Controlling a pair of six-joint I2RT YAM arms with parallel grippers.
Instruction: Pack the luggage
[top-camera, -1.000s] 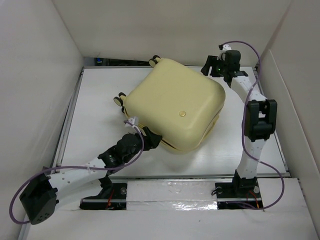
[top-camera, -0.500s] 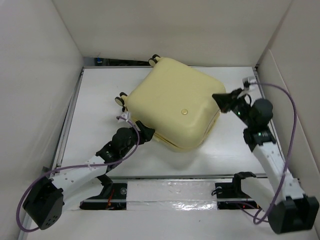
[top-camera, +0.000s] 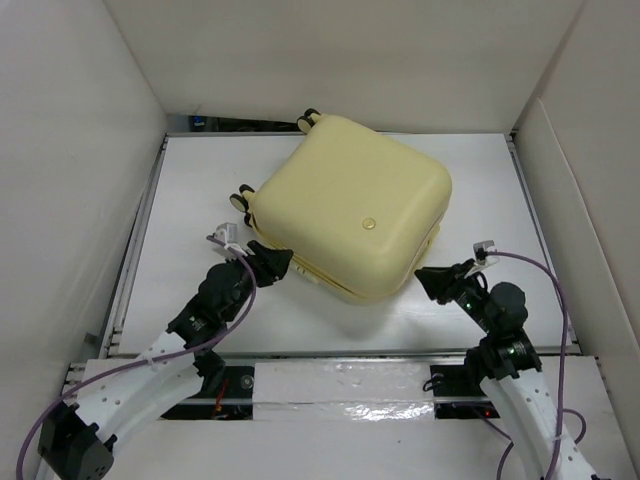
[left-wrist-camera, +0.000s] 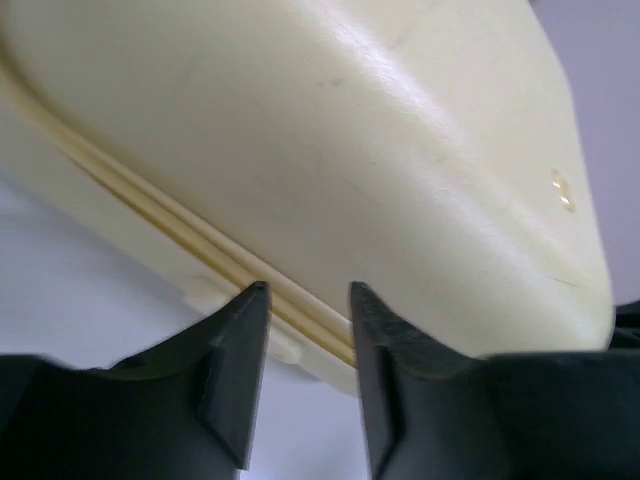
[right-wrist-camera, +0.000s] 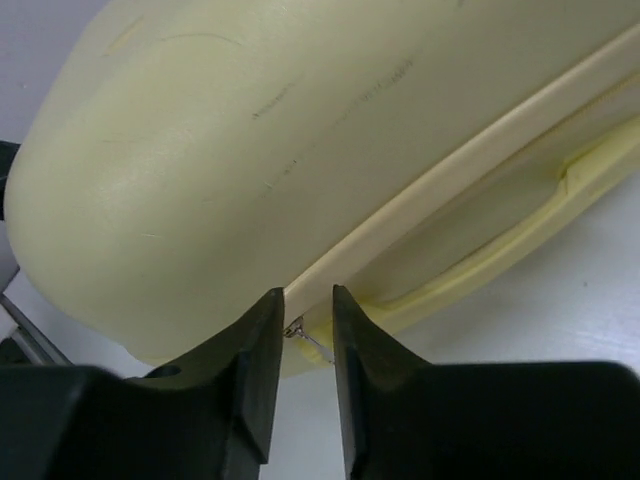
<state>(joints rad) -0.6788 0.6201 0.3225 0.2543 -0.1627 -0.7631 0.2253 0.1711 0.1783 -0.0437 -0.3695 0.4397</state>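
Left gripper (left-wrist-camera: 305, 292), jaws slightly apart and empty, sits just beside the near-left edge of the luggage (top-camera: 350, 200), right gripper (right-wrist-camera: 306, 296), jaws narrowly parted with nothing clamped, points at its near-right corner, the luggage lying closed and flat mid-table (top-camera: 500, 180).

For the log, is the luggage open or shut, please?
Shut: the luggage lies flat, its shells meeting along the seam; no lining shows.
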